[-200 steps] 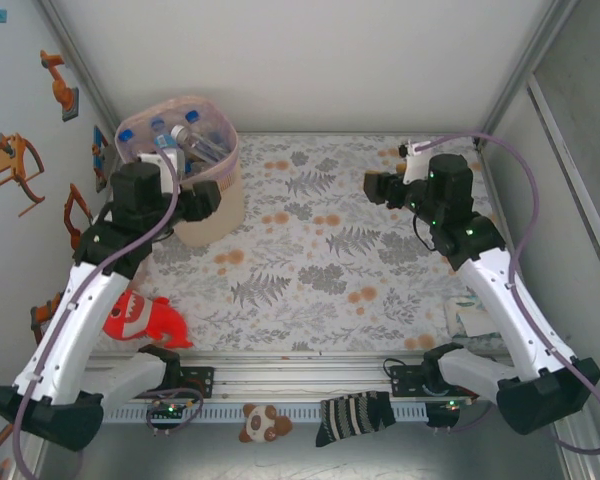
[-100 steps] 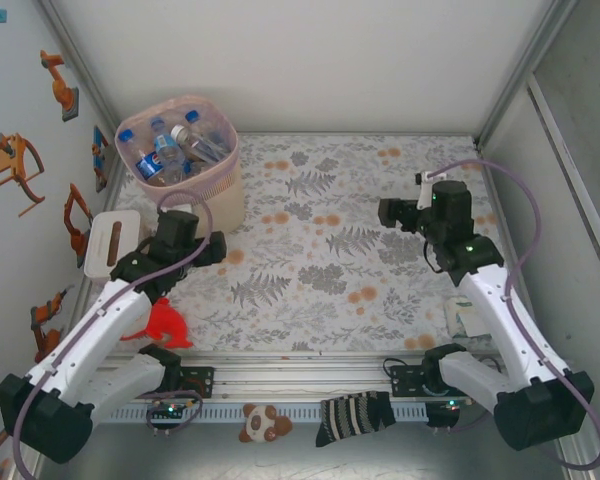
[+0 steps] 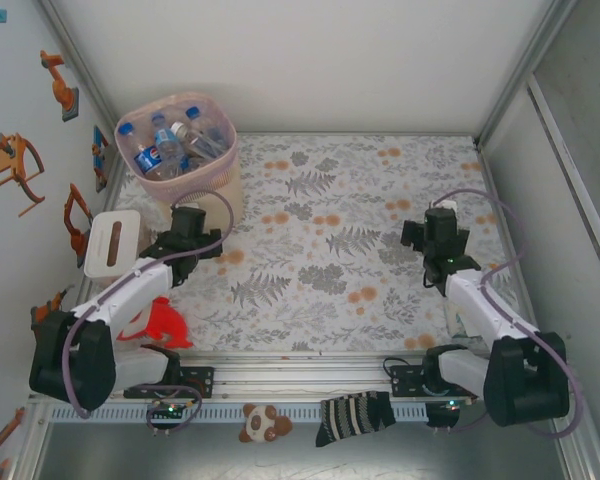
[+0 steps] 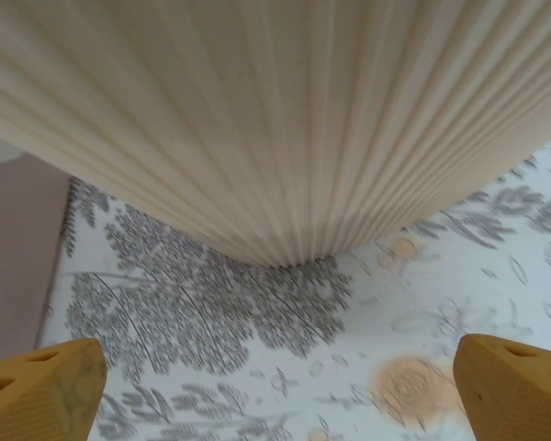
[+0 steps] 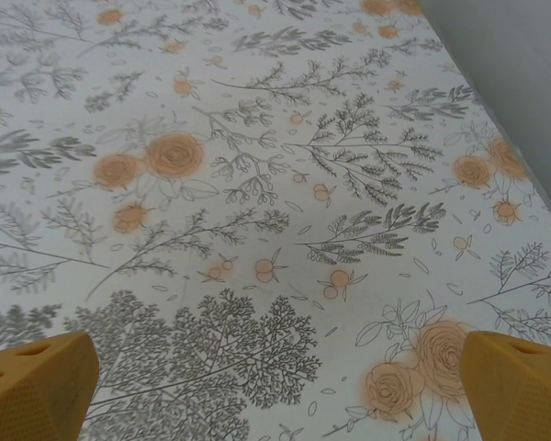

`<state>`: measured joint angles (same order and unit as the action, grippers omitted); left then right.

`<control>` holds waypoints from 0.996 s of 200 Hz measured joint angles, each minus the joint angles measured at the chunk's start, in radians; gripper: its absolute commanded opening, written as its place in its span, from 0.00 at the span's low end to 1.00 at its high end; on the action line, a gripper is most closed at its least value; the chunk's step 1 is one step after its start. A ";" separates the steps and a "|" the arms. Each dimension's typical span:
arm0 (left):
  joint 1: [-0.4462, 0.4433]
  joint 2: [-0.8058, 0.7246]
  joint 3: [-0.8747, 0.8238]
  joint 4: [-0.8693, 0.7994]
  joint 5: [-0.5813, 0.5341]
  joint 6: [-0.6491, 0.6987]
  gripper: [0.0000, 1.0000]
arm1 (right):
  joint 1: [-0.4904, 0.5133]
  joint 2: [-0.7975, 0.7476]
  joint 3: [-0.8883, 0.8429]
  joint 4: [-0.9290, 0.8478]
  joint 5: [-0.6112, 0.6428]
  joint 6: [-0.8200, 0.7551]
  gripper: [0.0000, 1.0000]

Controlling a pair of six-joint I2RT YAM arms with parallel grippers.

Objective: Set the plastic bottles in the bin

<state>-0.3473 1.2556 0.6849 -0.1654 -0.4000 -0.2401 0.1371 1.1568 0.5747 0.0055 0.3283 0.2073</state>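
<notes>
In the far-left corner of the table (image 3: 330, 270), the plastic bottles (image 3: 175, 145) lie heaped inside the bin (image 3: 232, 178). Just before its ribbed wall, the left gripper (image 4: 275, 390) gapes wide, empty. Near the right edge, the right gripper (image 5: 275, 386) hangs equally wide, holding nothing.

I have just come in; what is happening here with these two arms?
The job is putting plastic bottles into the bin. A pile of bottles already lies inside it, at the far left of the table. Neither arm holds anything: the left fingers stand open, close to the bin's ribbed wall, and the right fingers stand open, low over the table on the right side.
</notes>
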 measured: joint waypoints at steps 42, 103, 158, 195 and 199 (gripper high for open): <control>0.072 0.051 -0.021 0.210 0.024 0.126 0.96 | -0.047 0.117 -0.058 0.220 -0.005 -0.023 0.99; 0.270 0.133 -0.173 0.584 0.182 0.182 0.96 | -0.126 0.246 -0.107 0.475 -0.043 -0.057 0.99; 0.391 0.217 -0.328 0.934 0.404 0.177 0.96 | -0.141 0.301 -0.187 0.706 -0.154 -0.109 0.99; 0.397 0.294 -0.346 1.019 0.523 0.182 0.96 | -0.141 0.369 -0.242 0.827 -0.218 -0.138 0.99; 0.397 0.294 -0.341 1.019 0.531 0.185 0.96 | -0.141 0.372 -0.242 0.830 -0.224 -0.139 0.99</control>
<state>0.0494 1.5497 0.3435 0.8536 0.1314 -0.0555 -0.0036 1.5291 0.3328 0.8352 0.1047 0.0685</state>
